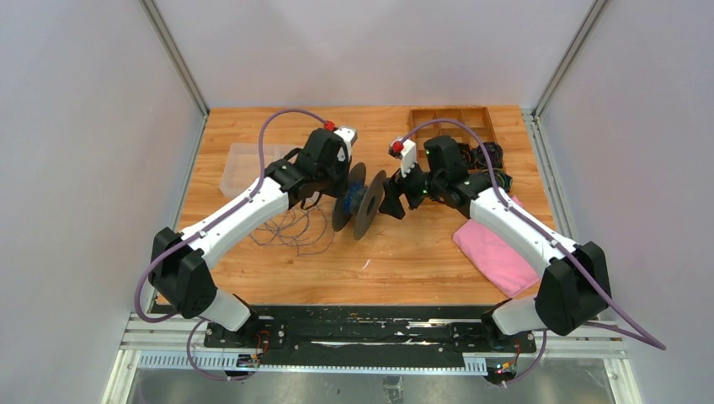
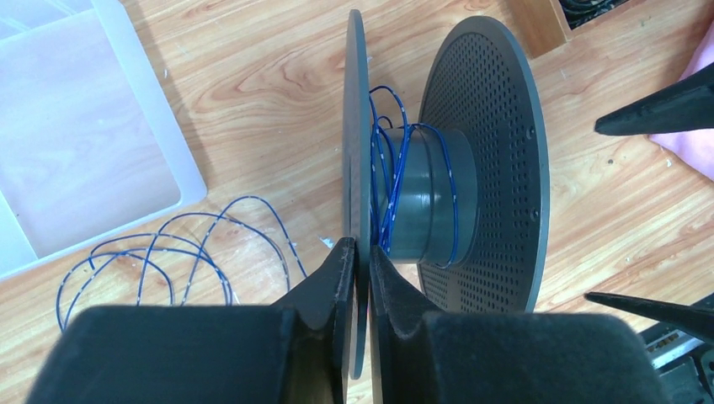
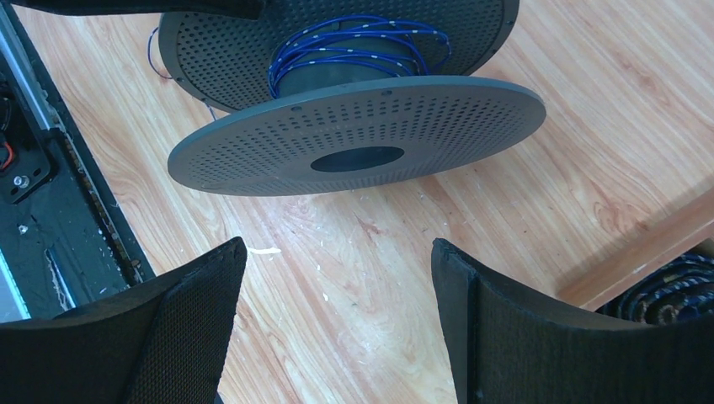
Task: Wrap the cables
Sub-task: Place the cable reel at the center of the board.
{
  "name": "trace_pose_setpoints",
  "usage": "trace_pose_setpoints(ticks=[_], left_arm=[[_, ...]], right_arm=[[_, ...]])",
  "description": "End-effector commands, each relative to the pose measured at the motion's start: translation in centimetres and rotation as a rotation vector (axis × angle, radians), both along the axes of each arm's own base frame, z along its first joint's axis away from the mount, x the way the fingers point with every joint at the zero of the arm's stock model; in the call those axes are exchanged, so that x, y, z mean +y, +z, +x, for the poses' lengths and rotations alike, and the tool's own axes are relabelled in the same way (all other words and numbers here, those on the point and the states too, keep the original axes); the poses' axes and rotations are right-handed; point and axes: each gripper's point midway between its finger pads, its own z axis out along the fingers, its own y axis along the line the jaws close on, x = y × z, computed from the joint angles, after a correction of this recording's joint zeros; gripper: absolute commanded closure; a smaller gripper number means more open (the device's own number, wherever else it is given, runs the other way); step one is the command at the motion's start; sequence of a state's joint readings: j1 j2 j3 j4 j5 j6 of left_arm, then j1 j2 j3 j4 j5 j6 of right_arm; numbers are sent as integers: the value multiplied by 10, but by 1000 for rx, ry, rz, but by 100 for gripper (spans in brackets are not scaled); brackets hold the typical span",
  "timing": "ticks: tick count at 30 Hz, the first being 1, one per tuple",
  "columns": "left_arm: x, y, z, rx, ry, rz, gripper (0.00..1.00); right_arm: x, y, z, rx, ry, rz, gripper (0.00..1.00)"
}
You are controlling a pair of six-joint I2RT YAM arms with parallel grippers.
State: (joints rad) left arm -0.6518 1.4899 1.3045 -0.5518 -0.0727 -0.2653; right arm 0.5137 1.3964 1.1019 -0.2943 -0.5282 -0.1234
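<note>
Top external: winding cables (image 1: 351, 203) onto a spool (image 1: 369, 208) over the table (image 1: 421, 269).
Left wrist: clamps the spool's flange rim in the left gripper (image 2: 360, 252); some turns on the hub, the rest lying in loose loops on the table. Right wrist: hangs the right gripper (image 3: 337, 252) spread wide, clear of the other flange. Probably light, limp, tangle-prone; best pinched near the hub.

Above your orange-brown wooden table (image 1: 421, 269), a black plastic spool with two round discs (image 1: 368, 209) is held on edge at centre. Thin, limp bluish-dark cables (image 1: 295, 229) sprawl in loose loops at its eight o'clock; a pink cloth (image 1: 497, 252) lies at four o'clock.
</note>
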Motion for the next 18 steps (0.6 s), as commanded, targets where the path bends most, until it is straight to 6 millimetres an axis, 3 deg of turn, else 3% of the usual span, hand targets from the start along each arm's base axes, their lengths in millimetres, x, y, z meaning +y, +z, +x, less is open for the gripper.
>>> trace_pose_setpoints(ticks=[1,9,18], left_arm=[[-15,14,7,-55,-10,-61,85],[-18,10,5,-41,-14,-71,79],[-26,12,-6,-11,-42,-131,63]], right_arm=[[2,-5,1,65,0,27,20],[21,-1,5,128,-5,116,20],[31,17,10,123,-3,184,20]])
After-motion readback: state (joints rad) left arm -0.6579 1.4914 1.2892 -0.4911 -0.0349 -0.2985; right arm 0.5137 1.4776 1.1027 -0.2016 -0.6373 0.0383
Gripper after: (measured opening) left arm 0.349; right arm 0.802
